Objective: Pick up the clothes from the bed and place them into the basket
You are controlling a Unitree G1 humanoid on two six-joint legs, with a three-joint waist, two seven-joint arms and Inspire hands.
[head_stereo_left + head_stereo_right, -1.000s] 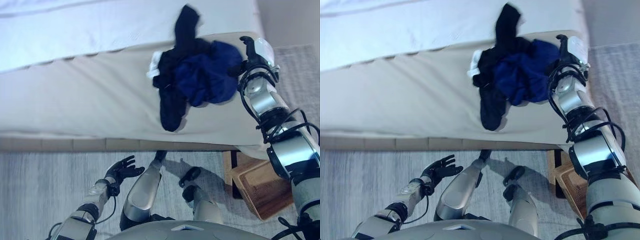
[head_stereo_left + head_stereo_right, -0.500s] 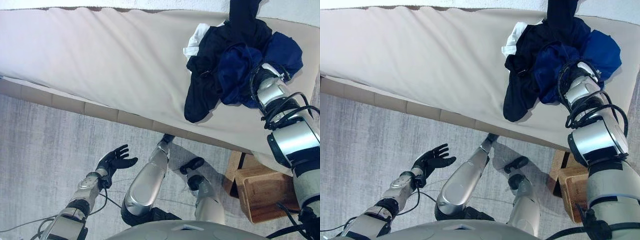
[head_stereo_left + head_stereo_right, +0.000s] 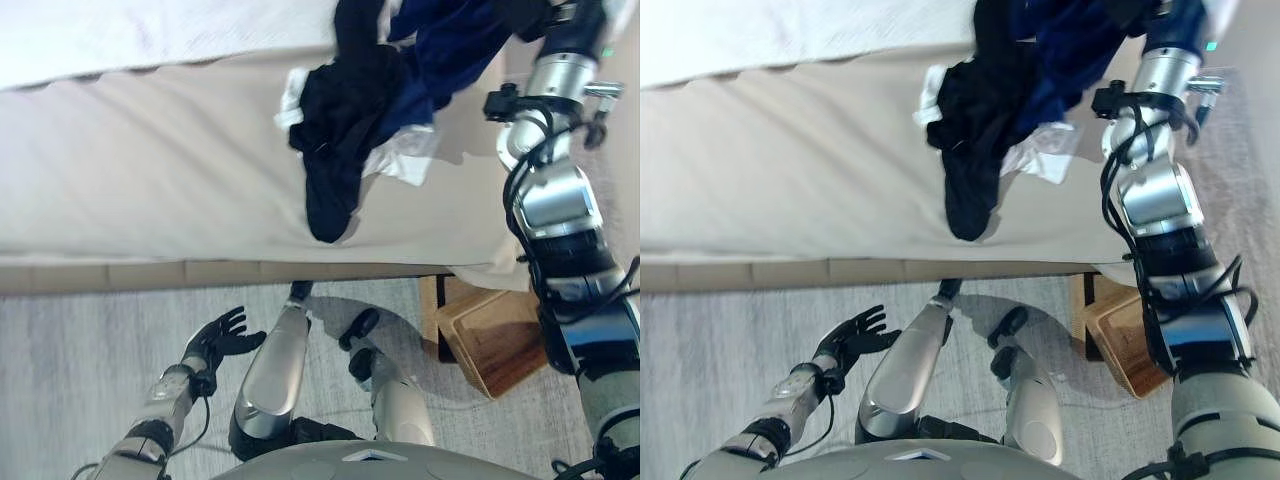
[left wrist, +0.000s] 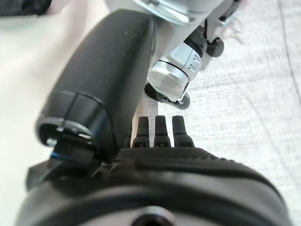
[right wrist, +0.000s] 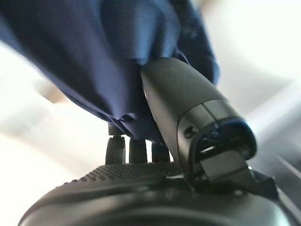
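A pile of clothes lies near the right end of the beige bed [image 3: 150, 180]: a black garment [image 3: 340, 110] lying on top of the bed, a dark blue garment [image 3: 440, 50] and a white piece [image 3: 405, 160]. My right hand [image 3: 535, 18] is raised at the far edge of the pile. In the right wrist view its thumb [image 5: 188, 108] and fingers pinch the blue garment [image 5: 103, 56], which stretches up from the pile. My left hand [image 3: 215, 340] hangs low over the floor, open and empty, with its fingers [image 4: 160, 136] straight.
A wooden basket [image 3: 500, 345] stands on the floor by the bed's right corner, under my right arm. A grey carpet [image 3: 80, 360] covers the floor in front of the bed. White bedding [image 3: 120, 40] lies on the far side.
The camera has shifted. My right hand has closed on the blue garment and risen with it, pulling it up from the pile and baring a white piece. The left hand stays low.
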